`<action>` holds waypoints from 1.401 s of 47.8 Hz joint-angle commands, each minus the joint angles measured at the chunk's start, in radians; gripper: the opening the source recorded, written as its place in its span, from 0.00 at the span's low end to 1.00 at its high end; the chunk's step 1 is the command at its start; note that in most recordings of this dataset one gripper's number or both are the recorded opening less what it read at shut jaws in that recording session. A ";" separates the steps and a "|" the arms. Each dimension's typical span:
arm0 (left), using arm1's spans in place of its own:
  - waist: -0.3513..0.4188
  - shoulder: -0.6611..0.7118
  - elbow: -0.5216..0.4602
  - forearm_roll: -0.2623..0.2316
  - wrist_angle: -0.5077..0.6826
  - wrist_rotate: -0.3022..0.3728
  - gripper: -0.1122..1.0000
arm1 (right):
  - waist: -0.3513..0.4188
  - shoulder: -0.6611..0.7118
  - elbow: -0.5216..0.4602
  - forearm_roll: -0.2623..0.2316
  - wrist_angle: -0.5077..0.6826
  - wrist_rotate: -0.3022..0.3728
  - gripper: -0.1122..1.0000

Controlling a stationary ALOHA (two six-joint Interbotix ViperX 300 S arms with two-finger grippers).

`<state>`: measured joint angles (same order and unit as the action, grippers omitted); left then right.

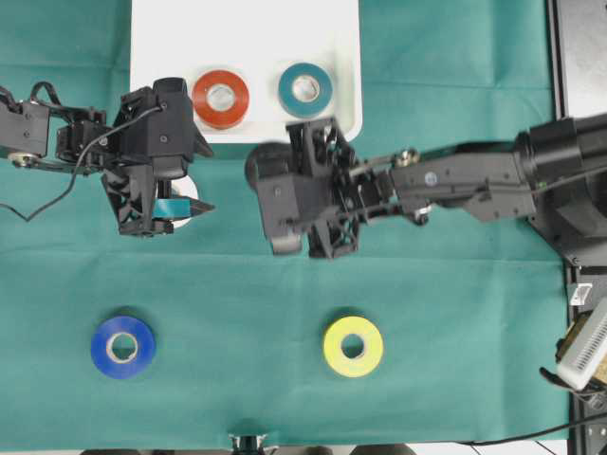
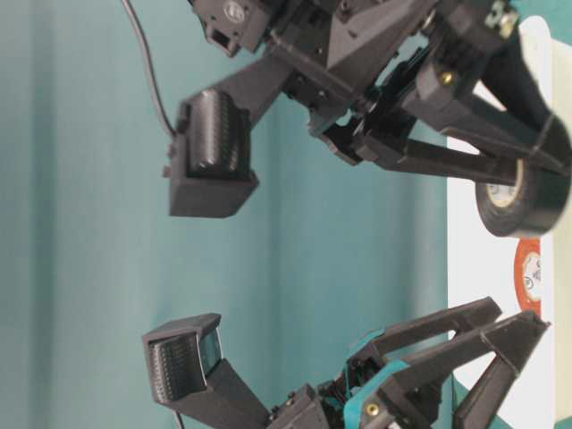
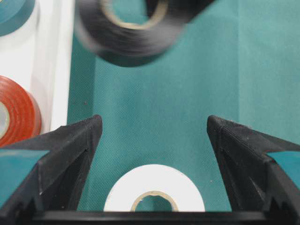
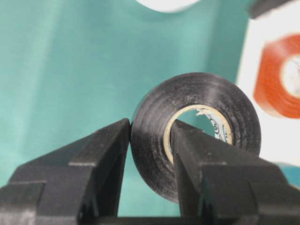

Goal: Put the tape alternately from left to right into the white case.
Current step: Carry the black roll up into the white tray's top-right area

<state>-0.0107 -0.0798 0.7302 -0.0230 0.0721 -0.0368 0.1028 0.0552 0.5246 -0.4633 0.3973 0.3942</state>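
My right gripper (image 4: 150, 125) is shut on the black tape (image 4: 150, 140), one finger through its core and one outside. It holds the roll on edge above the green cloth, just short of the white case (image 1: 245, 38). In the case lie the red-orange tape (image 1: 221, 98) and the teal tape (image 1: 305, 88). My left gripper (image 3: 154, 124) is open, with the white tape (image 3: 154, 187) flat on the cloth between its fingers and untouched. In the overhead view the left gripper (image 1: 204, 180) hides most of that white roll (image 1: 187, 189). The blue tape (image 1: 122, 346) and yellow tape (image 1: 353, 346) lie near the front.
The two grippers are close together just below the case's front rim (image 3: 58, 70). The black roll (image 3: 136, 28) hangs blurred ahead of the left gripper. A dark frame (image 1: 579, 57) and equipment stand along the right edge of the cloth.
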 commanded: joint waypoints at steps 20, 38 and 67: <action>-0.005 -0.017 -0.008 -0.003 -0.006 0.000 0.94 | -0.184 -0.032 -0.009 -0.074 -0.008 -0.002 0.12; -0.009 -0.017 -0.008 -0.003 -0.005 0.000 0.94 | -0.321 -0.031 0.002 -0.074 -0.044 -0.008 0.12; -0.009 -0.017 -0.012 -0.003 -0.005 0.000 0.94 | -0.459 -0.029 0.048 -0.075 -0.164 -0.009 0.12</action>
<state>-0.0169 -0.0798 0.7317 -0.0230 0.0721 -0.0368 -0.3497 0.0568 0.5829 -0.5354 0.2516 0.3866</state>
